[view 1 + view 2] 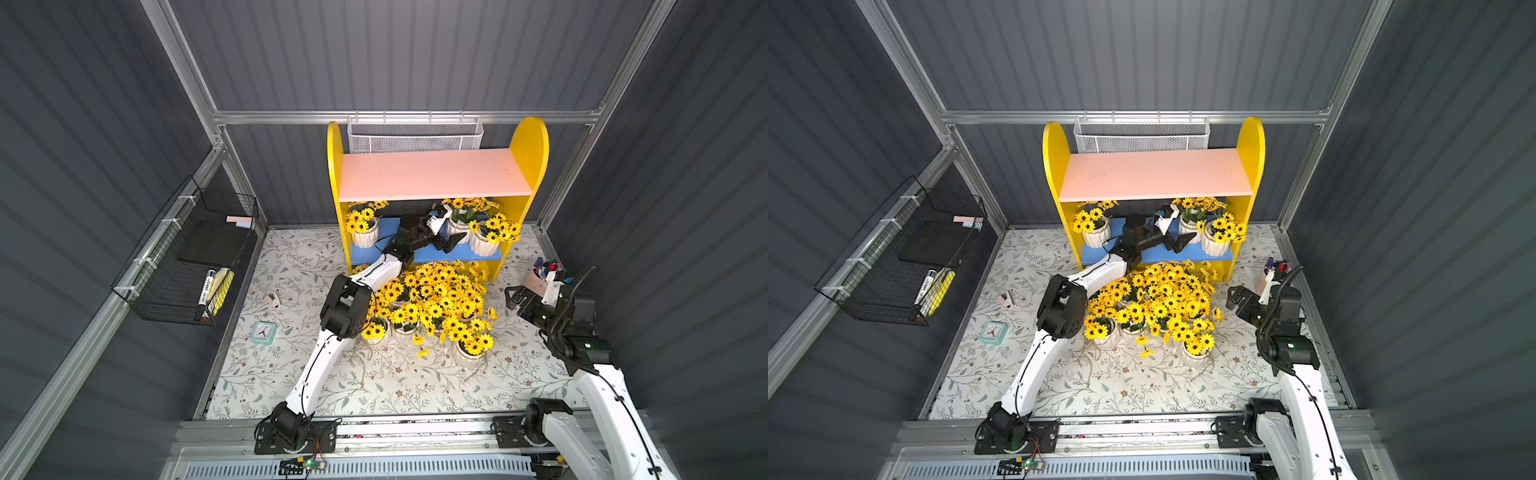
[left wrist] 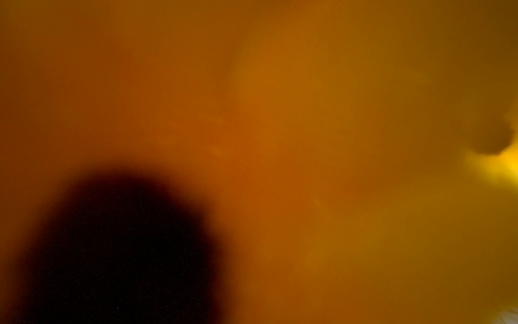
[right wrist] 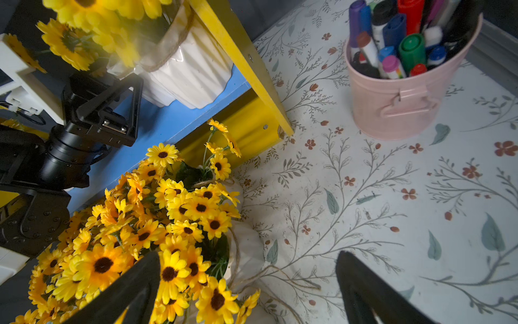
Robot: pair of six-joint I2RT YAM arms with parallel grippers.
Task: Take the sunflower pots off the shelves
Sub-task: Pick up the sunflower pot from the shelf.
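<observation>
The shelves [image 1: 432,180] have a bare pink upper board. On the blue lower board stand three sunflower pots: one at the left [image 1: 365,237] and two at the right [image 1: 459,226] [image 1: 484,245]. My left gripper [image 1: 454,231] reaches along that board to the inner right pot. One black finger [image 3: 131,95] lies against the pot's side and the other is hidden by flowers. The left wrist view is a yellow-orange blur with a dark finger shape at the lower left. Several more sunflower pots [image 1: 432,303] crowd the table in front of the shelves. My right gripper [image 3: 248,256] hovers open and empty beside them.
A pink cup of pens [image 1: 540,278] stands at the right, close to my right gripper. A black wire basket [image 1: 195,257] hangs on the left wall and a white mesh basket [image 1: 415,135] behind the shelves. A mint clock [image 1: 263,332] and a small pink object [image 1: 273,299] lie at the left.
</observation>
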